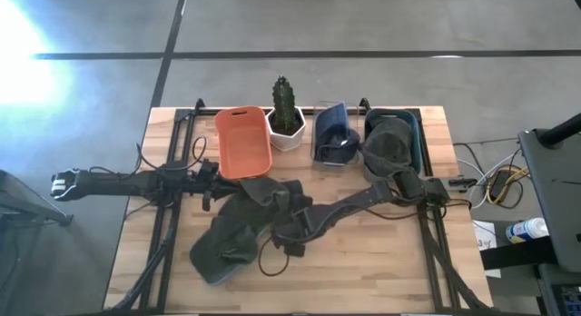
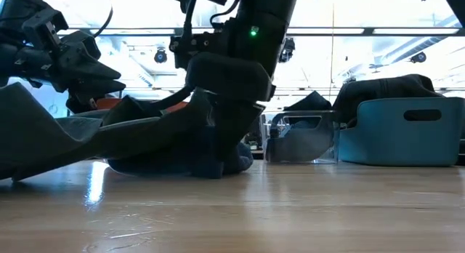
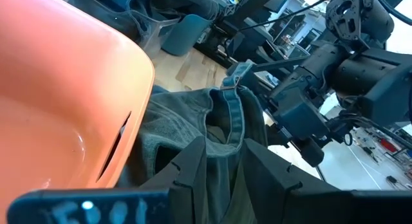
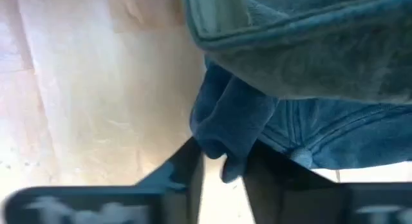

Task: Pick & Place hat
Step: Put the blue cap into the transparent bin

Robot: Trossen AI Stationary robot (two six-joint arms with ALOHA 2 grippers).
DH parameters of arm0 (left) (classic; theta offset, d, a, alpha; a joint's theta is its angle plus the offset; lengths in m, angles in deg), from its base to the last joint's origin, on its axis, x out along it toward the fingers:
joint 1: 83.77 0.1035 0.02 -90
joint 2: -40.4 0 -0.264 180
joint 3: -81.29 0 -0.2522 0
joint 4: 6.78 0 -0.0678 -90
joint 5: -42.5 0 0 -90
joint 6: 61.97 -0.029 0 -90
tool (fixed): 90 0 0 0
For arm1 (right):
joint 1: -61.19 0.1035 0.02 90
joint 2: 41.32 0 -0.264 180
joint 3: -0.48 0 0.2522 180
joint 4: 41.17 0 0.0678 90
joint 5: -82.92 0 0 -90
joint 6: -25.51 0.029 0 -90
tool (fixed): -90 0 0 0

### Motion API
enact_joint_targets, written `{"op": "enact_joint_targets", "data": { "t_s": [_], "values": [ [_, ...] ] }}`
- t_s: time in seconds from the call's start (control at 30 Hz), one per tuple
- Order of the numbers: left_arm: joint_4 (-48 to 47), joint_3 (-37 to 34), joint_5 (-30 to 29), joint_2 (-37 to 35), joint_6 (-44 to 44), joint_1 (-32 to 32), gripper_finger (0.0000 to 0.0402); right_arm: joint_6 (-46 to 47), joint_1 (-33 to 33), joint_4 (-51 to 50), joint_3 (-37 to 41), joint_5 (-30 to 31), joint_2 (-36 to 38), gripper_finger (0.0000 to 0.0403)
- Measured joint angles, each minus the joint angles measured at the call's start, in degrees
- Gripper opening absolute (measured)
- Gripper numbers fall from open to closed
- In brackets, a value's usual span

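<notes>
The right claw (image 4: 222, 169) is low over the worktop (image 1: 363, 271), its two fingers drawn in on a fold of blue fabric — the edge of a blue hat (image 4: 302, 130) that lies under a grey-green one. The left claw (image 3: 222, 163) sits just beside the orange bin (image 1: 243, 142), its fingers pinched on the grey-green hat (image 1: 259, 221), which sprawls across the middle of the worktop between the two arms.

The main risk, as I judge it, is that the right claw has only a thin bunch of cloth, so the fold may slip free on lifting. Worse, the two hats overlap — pulling the blue one could drag the grey-green one along, or the two arms could tug against each other through the tangled fabric. The arms are close together here, and a cable (image 1: 272, 261) trails over the heap, so a snag looks possible.

Along the far edge stand the orange bin, a potted cactus (image 1: 285, 112) in a white pot, a clear bin (image 1: 334, 134) with blue hats inside, and a teal bin (image 1: 404, 139) piled with a dark hat (image 1: 388, 143). The cactus stands between the bins, so a careless swing toward either could knock it.
</notes>
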Motion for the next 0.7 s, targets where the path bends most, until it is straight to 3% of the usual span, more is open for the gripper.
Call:
{"op": "enact_joint_targets", "data": {
  "t_s": [0.13,0.47,0.57,0.7],
  "values": [
    [0.00,0.02,0.02,0.00,0.00,0.00,0.0094,1.50,-0.04,-0.14,0.00,-0.95,0.51,0.0021],
    [0.00,0.00,0.04,0.00,0.00,0.00,0.0094,4.69,0.76,-2.33,-0.04,1.77,8.68,0.0014],
    [0.00,0.02,0.04,0.00,0.00,0.00,0.0094,9.52,0.94,-3.32,-0.09,6.24,13.06,0.0014],
    [0.00,0.02,0.04,0.00,0.00,0.00,0.0094,15.34,1.81,-3.30,0.16,17.41,18.88,0.0014]
  ]
}}
